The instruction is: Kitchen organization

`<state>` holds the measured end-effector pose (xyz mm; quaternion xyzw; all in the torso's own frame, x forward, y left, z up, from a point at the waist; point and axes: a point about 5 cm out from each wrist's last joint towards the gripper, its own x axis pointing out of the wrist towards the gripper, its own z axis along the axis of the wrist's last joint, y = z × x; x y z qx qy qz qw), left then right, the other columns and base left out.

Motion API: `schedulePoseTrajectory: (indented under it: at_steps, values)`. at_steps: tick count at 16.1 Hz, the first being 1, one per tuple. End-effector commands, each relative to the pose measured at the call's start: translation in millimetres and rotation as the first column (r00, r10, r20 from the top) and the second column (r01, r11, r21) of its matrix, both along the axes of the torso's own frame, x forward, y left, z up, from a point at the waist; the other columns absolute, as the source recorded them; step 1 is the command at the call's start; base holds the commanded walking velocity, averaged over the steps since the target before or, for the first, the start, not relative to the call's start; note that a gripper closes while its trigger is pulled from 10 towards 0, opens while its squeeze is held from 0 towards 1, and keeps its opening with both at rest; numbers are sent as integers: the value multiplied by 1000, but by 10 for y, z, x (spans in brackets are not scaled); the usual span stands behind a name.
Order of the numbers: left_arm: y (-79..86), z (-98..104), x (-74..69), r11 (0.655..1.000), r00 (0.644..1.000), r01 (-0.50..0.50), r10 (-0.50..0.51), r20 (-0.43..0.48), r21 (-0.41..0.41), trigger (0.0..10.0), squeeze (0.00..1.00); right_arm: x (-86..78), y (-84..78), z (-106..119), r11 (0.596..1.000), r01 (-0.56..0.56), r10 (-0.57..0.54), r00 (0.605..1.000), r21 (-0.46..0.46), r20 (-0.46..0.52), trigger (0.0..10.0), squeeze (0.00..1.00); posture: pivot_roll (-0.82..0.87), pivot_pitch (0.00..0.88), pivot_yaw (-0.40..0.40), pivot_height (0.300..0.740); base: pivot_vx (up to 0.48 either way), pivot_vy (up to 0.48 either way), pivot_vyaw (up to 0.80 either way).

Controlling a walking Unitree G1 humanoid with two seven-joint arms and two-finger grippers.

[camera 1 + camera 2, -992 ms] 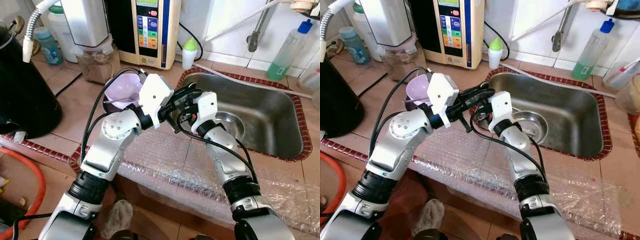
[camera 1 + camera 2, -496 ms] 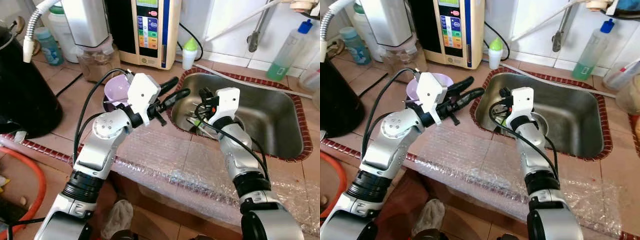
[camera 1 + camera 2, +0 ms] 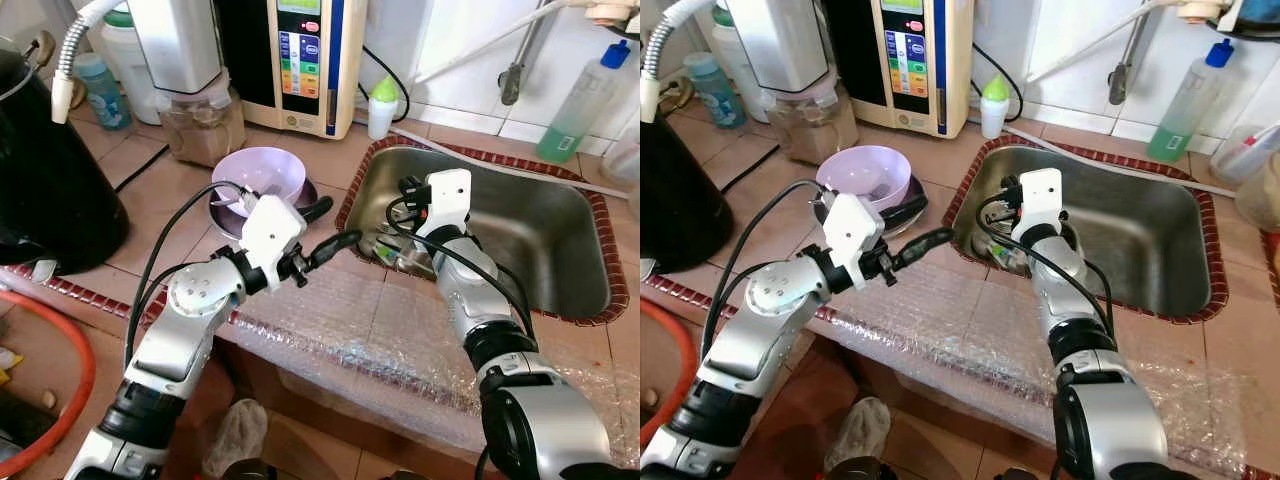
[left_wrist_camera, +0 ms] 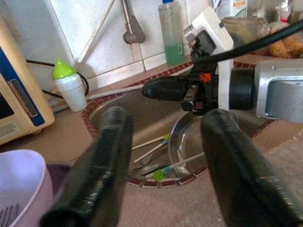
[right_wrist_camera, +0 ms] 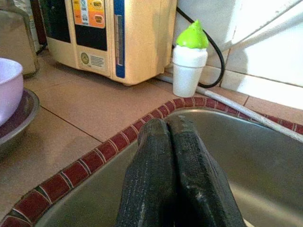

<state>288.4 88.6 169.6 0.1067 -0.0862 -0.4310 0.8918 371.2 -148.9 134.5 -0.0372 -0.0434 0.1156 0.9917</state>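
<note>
1. My left gripper (image 3: 335, 228) sat just left of centre in the left eye view, above the tiled counter (image 3: 160, 200), its 2 black fingers spread apart with nothing between them.
2. Those fingers pointed toward the steel sink (image 3: 540, 235), which filled the centre-right of the frame.
3. My right gripper (image 5: 173, 156) was above the left end of the sink; in the right wrist view its 2 fingers were pressed flat together, holding nothing that I could see.
4. In the left wrist view a round metal plate (image 4: 189, 142) lay on the sink floor at the centre, with several utensils (image 4: 151, 153) with green tips beside it. They were too blurred for me to say exactly what they were, possibly forks and spoons.
5. A lilac bowl (image 3: 262, 177) rested in a shallow metal dish (image 3: 305, 192) on the counter, at upper centre-left, just beyond my left wrist.
6. A white bottle with a green cap (image 3: 381, 105) stood at top centre beside a cream water machine (image 3: 305, 60).
7. Bubble wrap (image 3: 390, 330) covered the counter's near edge across the lower middle.
8. A black kettle (image 3: 45, 190) stood at the left edge.
</note>
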Motion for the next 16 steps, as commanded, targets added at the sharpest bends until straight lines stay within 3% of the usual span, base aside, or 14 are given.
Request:
schedulePoseTrajectory:
  at_steps: [1,2,3,6,7,9,11,12,14,16]
  values:
    - [123,79,-8,993,989,-115,115,94,-6,10000,1000,21,52,2,1000,-12,12,1000,-11,-7,3255,0,94,0,15,740,0,0,0]
    - [139,84,-7,991,986,-131,131,105,-10,10000,1000,18,58,-6,1000,-13,13,1000,-5,-10,3255,0,94,0,15,740,0,0,0]
    - [233,100,-9,977,960,-215,212,185,-4,10000,1000,-8,80,-65,1000,-15,16,1000,12,-25,10000,1000,98,0,9,740,0,0,0]
    - [431,149,-14,919,880,-389,392,267,-68,10000,1000,-95,133,-211,999,-38,39,998,22,-54,10000,1000,95,0,8,740,0,0,0]
    - [527,136,-4,874,828,-477,483,284,-95,10000,1000,-162,167,-290,997,-67,70,995,35,-67,10000,1000,86,3,11,740,0,0,0]
    - [602,133,12,833,784,-539,551,287,-126,10000,1000,-205,188,-336,995,-85,88,993,43,-74,10000,1000,81,5,13,740,0,0,0]
    - [812,98,47,724,677,-665,688,262,-182,10000,1000,-278,185,-410,995,-86,89,993,44,-80,10000,1000,70,6,17,740,0,0,0]
    - [868,76,47,692,647,-696,720,251,-191,10000,1000,-295,177,-429,996,-83,86,993,45,-84,10000,1000,70,6,17,740,0,0,0]
    - [908,7,29,656,623,-729,754,210,-194,10000,1000,-318,166,-447,996,-83,86,992,46,-87,10000,1000,67,5,18,740,0,0,0]
    - [892,-135,33,654,641,-737,756,130,-170,10000,1000,-311,189,-429,994,-98,102,991,52,-90,10000,1000,71,3,14,740,0,0,0]
